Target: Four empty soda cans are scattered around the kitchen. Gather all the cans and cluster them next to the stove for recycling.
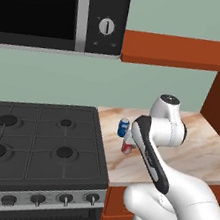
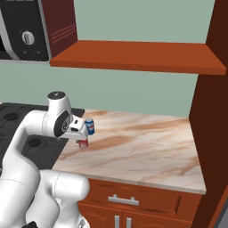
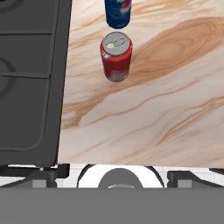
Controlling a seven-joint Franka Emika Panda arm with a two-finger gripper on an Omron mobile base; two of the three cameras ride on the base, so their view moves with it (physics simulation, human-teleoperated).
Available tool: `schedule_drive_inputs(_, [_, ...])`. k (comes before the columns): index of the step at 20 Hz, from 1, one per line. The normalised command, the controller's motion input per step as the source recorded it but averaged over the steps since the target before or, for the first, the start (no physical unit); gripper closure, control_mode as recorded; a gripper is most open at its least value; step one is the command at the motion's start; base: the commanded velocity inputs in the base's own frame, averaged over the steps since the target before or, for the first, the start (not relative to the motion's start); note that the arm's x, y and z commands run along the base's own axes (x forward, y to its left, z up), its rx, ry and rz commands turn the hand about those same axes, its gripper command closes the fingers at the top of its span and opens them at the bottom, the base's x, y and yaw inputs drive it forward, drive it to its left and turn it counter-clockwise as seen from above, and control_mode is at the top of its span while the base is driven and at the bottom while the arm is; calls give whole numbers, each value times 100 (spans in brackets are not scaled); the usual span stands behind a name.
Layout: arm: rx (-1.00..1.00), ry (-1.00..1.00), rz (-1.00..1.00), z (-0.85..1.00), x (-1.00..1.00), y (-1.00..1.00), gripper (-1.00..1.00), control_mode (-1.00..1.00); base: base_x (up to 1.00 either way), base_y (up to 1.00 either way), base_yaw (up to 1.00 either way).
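Red can (image 3: pixel 117 59) and blue, white-red-logo can (image 3: pixel 118 12), no legible writing

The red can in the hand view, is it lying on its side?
No, the red can stands upright on the countertop, its silver top facing up, just below the blue can.

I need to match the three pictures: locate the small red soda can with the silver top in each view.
Left base view: red soda can at centre, on the beige marbled countertop, beside the white arm.
Right base view: centre-left, partly behind the arm.
Hand view: upper middle, upright.
Shared landmark: the blue soda can just behind it, near the black stove.
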Motion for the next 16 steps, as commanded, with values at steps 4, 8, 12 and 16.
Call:
schedule_drive_inputs(4, [0,0,0,0,0,0,-100,-100,0,0,0])
schedule_drive_inputs(8, [0,0,0,0,0,0,-100,-100,0,0,0])
schedule_drive_inputs(12, [0,0,0,0,0,0,-100,100,0,0,0])
schedule_drive_inputs(16, [0,0,0,0,0,0,-100,100,-14,0,0])
